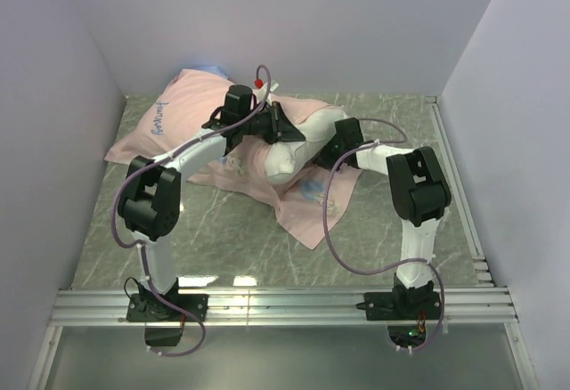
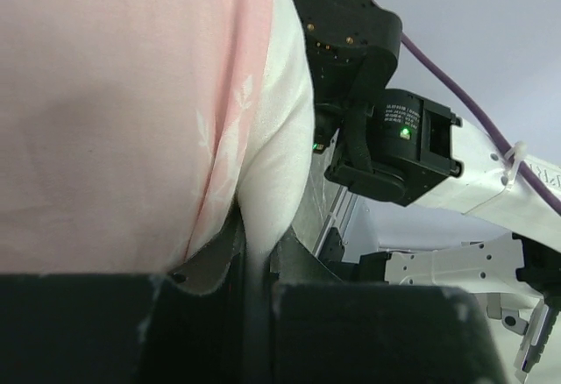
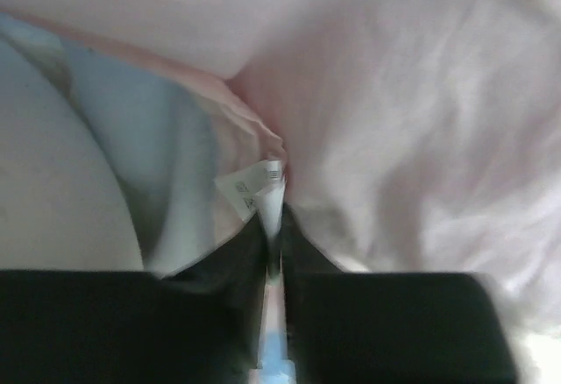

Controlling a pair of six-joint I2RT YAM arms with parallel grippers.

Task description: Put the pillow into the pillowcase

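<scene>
left gripper (image 2: 254,272): fingers pressed together on a thin fold of white cloth that runs up into the pillow (image 2: 282,138). The pink hem of the pillowcase (image 2: 114,121) lies just left of the pinch.

right gripper (image 3: 273,242): fingers all but together on a thin strip, which looks like the pillowcase hem. The pillowcase's tag (image 3: 252,189) lies against the left finger. Hard to tell which layer is caught.

The pillow sits mid-way across the table (image 1: 223,230), its far part under the pink pillowcase and its rounded near end bare between the two grippers. The pillowcase spreads far-left and near-right around it.

Handling, as a guess: pillow is light, plump and springy, and bunches at the mouth. Pillowcase is thin and limp and slides easily. Best hold is the hem at the mouth corners, not mid-panel.

The table has a grey-green marble pattern, smooth, likely low friction. Plain pale walls (image 1: 294,25) stand on three sides, with an aluminium rail (image 1: 285,301) at the near edge.
</scene>
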